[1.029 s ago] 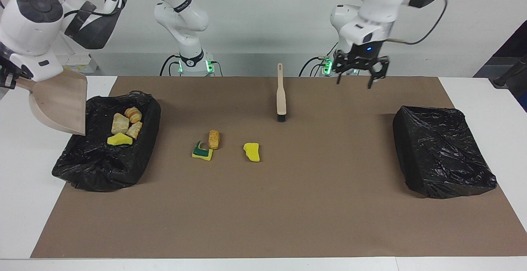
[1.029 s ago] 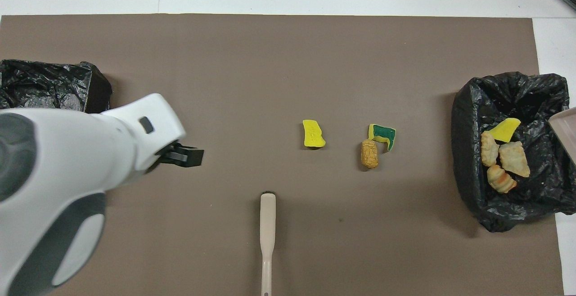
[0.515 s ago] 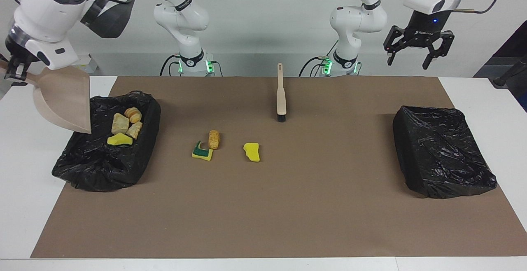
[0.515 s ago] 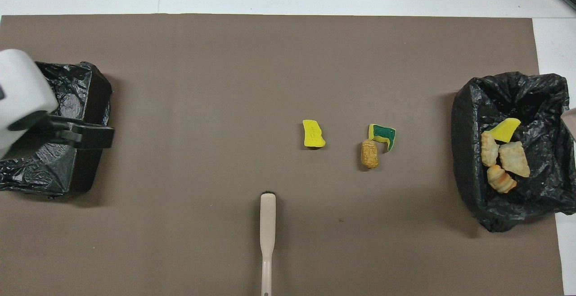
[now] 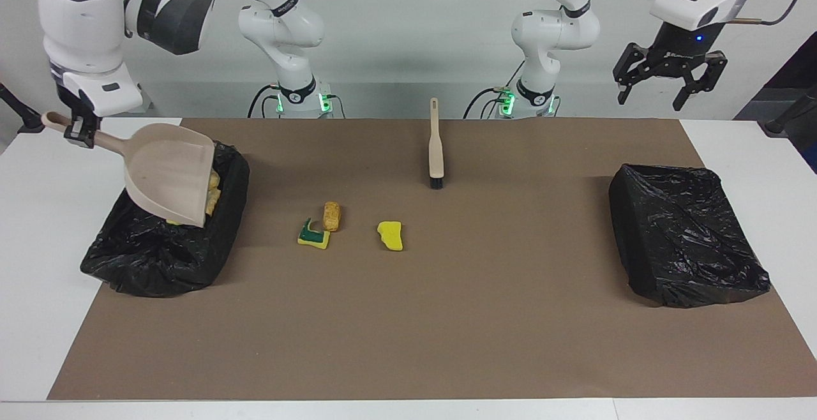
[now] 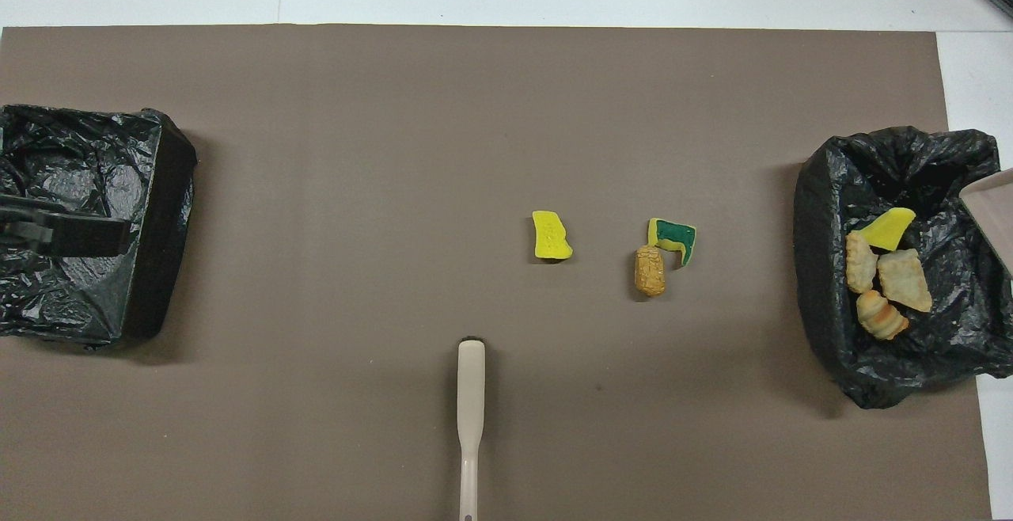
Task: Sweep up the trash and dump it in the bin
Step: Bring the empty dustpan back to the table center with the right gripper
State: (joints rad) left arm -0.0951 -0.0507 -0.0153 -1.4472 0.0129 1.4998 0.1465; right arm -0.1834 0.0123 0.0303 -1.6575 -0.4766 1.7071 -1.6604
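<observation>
My right gripper (image 5: 82, 131) clamps the dustpan (image 5: 169, 174) over the bin (image 5: 159, 260), hiding most trash (image 6: 880, 279) inside. My left gripper (image 5: 669, 93) hangs with jaws wide over the worktop's edge. Three scraps (image 5: 325, 225) lie on open mat.

Right gripper (image 5: 81, 131) clamps shut (arm raised); left gripper (image 5: 667, 88) hangs spread wide.

Dustpan (image 5: 169, 174) over most binned scraps (image 5: 212, 185)

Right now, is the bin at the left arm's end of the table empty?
Empty as far as shown: the black-lined bin shows only bare liner in the overhead view, under the left gripper.
</observation>
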